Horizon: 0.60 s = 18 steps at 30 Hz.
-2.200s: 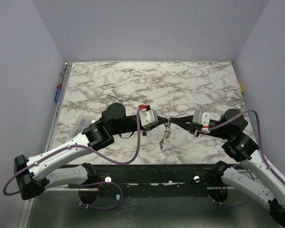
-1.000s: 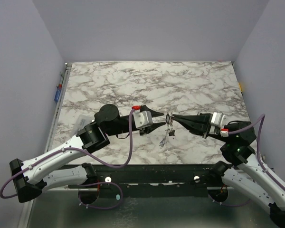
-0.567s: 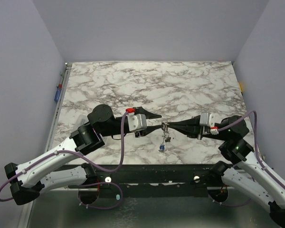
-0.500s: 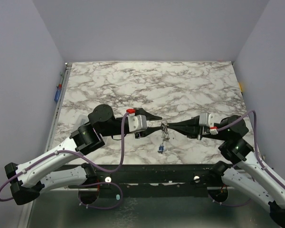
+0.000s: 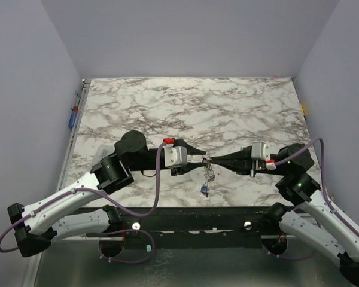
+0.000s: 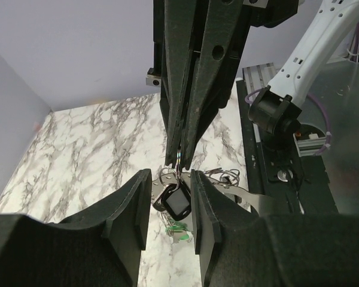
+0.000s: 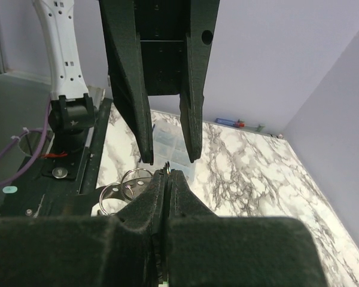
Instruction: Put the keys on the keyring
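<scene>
Over the middle of the marble table [image 5: 239, 107], toward its near edge: left gripper [image 7: 169, 156] spread, straddling the hanging bunch; right gripper [image 6: 178, 156] pressed together, apparently pinching the keyring [image 6: 175, 172] wire. Keys [image 5: 207, 174] dangle in the air below the tips. Likely light, stiff, slick and swingy, so grip a key by its flat head.

Left claw [image 5: 201, 158] ajar, right claw [image 5: 212, 159] closed.
</scene>
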Motion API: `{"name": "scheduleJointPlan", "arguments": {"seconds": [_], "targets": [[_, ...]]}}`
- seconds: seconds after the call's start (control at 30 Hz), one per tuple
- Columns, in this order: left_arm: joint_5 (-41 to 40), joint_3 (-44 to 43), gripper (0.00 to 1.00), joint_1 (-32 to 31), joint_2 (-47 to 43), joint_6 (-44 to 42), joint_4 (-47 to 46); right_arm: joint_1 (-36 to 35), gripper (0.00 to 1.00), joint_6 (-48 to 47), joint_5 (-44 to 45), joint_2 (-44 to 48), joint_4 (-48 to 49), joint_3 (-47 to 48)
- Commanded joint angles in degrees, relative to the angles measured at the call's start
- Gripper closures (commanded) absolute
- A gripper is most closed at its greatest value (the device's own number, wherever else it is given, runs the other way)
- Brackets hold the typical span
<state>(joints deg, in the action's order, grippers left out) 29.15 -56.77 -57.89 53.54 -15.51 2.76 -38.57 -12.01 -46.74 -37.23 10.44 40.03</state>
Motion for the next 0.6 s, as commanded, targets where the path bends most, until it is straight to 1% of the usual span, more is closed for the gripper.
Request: {"name": "scheduleJointPlan", "arguments": {"seconds": [0.0, 0.17, 0.37, 0.57], "targets": [[-0.2, -0.3, 0.63, -0.3, 0.3, -0.6, 0.0, -0.1, 0.99, 0.4, -1.9, 0.2, 2.0, 2.3], [-0.7, -0.3, 0.63, -0.4, 1.0, -0.8, -0.6, -0.1, 1.00, 0.9, -2.0, 0.2, 3.0, 2.2], [0.1, 0.1, 0.65, -0.3, 1.9, -0.2, -1.7, -0.1, 0.99, 1.0, -1.5, 0.1, 3.5, 2.4], [0.1, 0.3, 0.75, -0.4, 2.5, 0.0, -2.6, -0.1, 0.99, 1.4, -1.7, 0.2, 3.7, 2.5]]}}
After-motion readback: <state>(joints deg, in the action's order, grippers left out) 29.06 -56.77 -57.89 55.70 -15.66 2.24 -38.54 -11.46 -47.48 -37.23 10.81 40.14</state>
